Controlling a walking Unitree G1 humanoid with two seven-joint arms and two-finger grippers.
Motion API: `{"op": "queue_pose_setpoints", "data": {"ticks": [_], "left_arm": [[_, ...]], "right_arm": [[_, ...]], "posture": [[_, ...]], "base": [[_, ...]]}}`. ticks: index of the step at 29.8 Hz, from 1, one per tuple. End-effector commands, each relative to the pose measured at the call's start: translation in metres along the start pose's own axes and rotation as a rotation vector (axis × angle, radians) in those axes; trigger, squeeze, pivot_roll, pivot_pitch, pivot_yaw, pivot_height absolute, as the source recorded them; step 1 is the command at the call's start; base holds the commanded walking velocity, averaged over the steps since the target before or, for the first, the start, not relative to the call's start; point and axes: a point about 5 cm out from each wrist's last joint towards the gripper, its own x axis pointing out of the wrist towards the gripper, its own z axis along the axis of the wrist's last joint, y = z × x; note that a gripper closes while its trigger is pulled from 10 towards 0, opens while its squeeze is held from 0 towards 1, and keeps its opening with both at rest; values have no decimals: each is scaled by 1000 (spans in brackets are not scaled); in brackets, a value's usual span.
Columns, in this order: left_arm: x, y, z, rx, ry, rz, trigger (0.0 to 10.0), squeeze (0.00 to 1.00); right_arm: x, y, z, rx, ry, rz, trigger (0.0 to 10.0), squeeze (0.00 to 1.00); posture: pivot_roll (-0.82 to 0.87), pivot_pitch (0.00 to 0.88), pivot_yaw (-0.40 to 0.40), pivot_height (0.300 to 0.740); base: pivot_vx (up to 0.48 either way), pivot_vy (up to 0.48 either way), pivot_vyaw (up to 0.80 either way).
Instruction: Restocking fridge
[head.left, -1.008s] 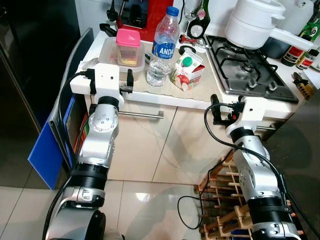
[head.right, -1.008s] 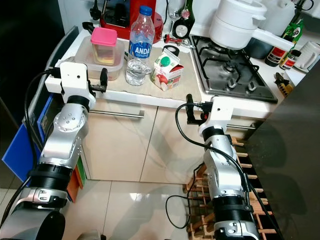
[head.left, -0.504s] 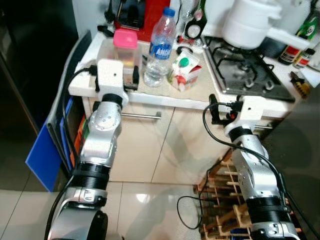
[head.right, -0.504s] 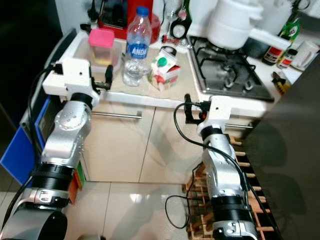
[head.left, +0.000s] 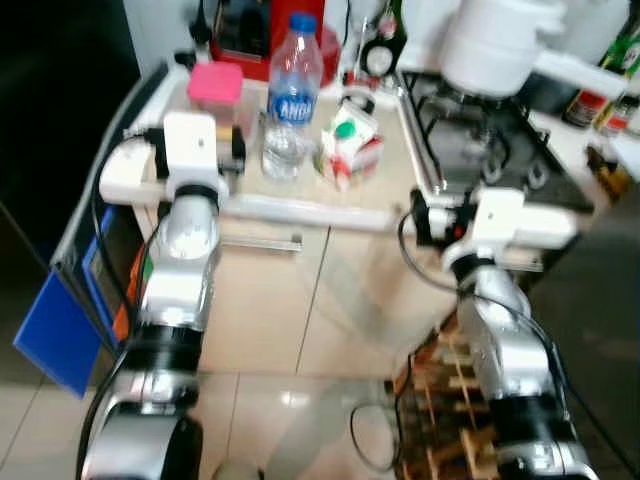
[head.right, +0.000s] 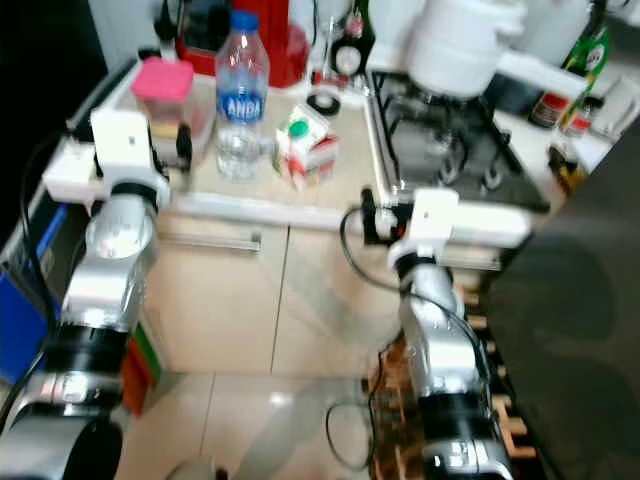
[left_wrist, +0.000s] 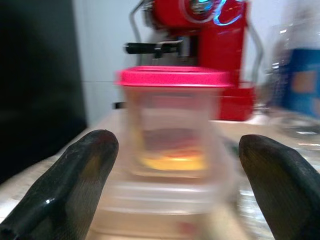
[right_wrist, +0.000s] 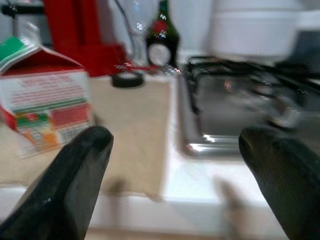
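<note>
Two grippers hover at the counter's near edge, both with fingers spread wide and holding nothing. Left gripper (left_wrist: 172, 190) faces the pink-lidded container (left_wrist: 172, 125), which stands at the counter's left beside the water bottle (head.left: 290, 95). Right gripper (right_wrist: 175, 180) sits right of the juice carton (right_wrist: 42, 100), near the gas hob (head.left: 480, 140).

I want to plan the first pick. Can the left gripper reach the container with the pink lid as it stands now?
Probably yes. The left gripper is open and faces the pink-lidded container, with nothing between them.
</note>
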Motion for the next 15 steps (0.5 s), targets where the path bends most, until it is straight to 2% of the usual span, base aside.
{"op": "queue_pose_setpoints", "data": {"ticks": [1, 8, 11, 15], "left_arm": [[3, -1, 10, 6, -28, 2, 10000, 0], [6, -1, 19, 15, -47, 2, 10000, 0], [20, 7, 26, 44, -31, 35, 10000, 0], [32, 6, 30, 42, 9, 23, 10000, 0]], "right_arm": [[0, -3, 1, -6, 3, -9, 10000, 0], [0, -2, 1, -6, 5, -7, 10000, 0], [0, 0, 1, -5, 3, -5, 10000, 0], [-2, 2, 2, -4, 3, 0, 10000, 0]], "posture": [[111, 0, -120, 740], [103, 0, -117, 740], [99, 0, -115, 740], [82, 21, -107, 740]], "base": [[0, 0, 0], [0, 0, 0], [0, 0, 0], [0, 0, 0]]}}
